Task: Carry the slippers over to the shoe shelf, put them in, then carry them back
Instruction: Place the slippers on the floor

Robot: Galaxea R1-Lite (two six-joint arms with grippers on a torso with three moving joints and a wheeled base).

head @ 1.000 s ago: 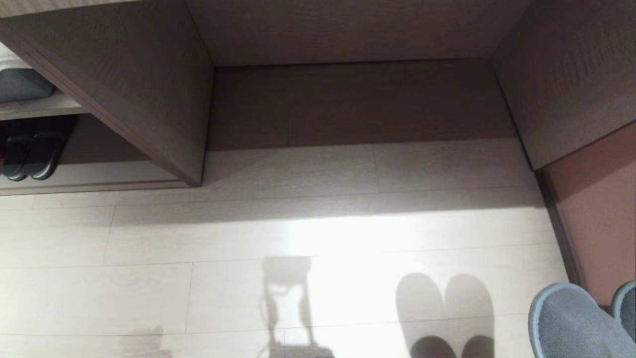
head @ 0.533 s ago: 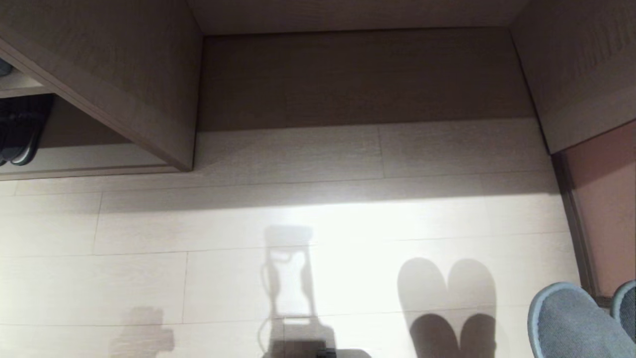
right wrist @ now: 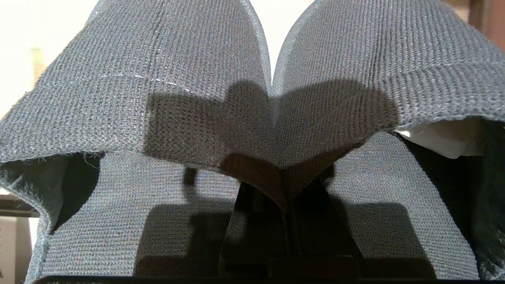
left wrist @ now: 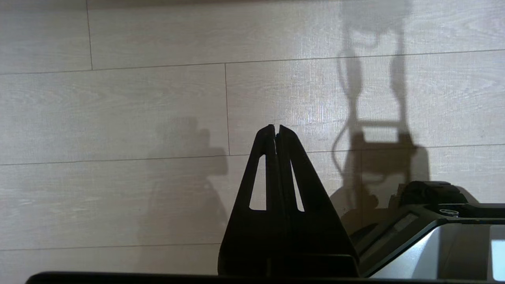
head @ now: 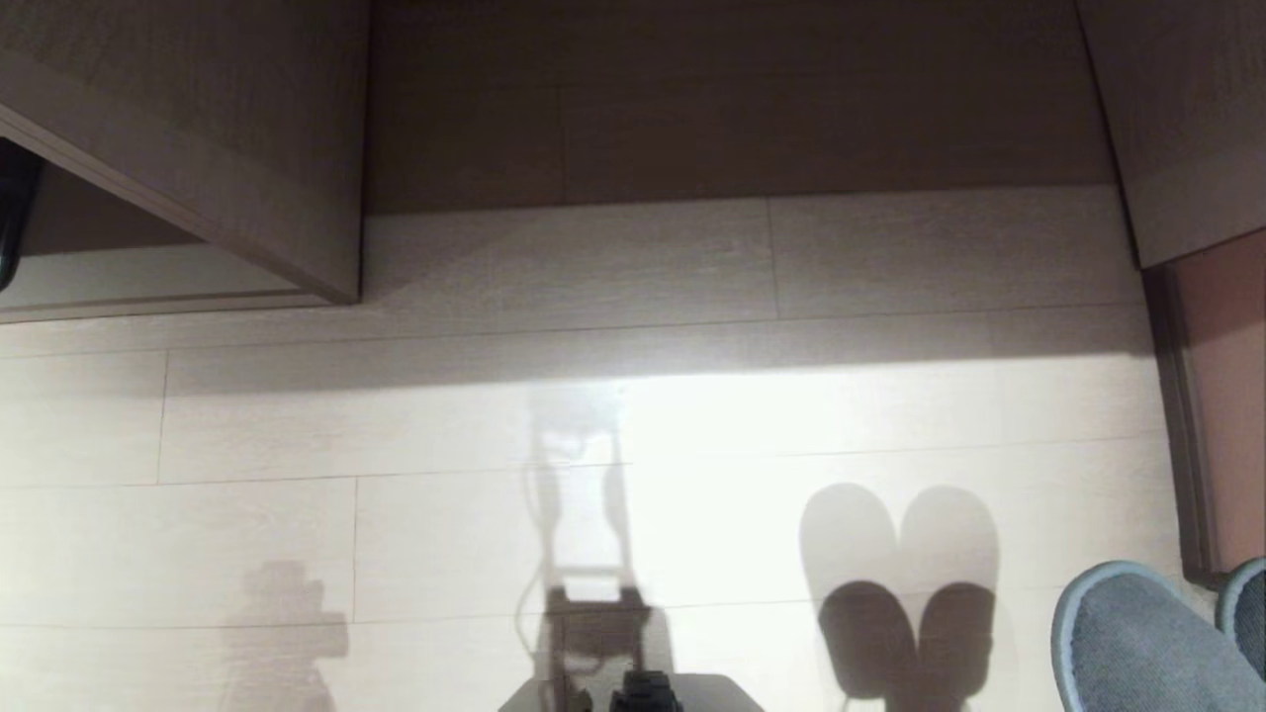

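Between right pincer [right wrist: 285,205] tips: slippers [right wrist: 272,98], pinched together above floor [head: 495,445].

No text, label, brand, number or sign can be read anywhere in these views.

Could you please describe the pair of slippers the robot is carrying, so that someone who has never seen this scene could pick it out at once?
Start at the pale plank floor before the wooden recess and go to the head view's lower right corner. There the slippers hang above the floor, their inner strap edges pinched together by the right gripper. Unlike the black footwear at the far left edge, they are grey knit with pale edging.
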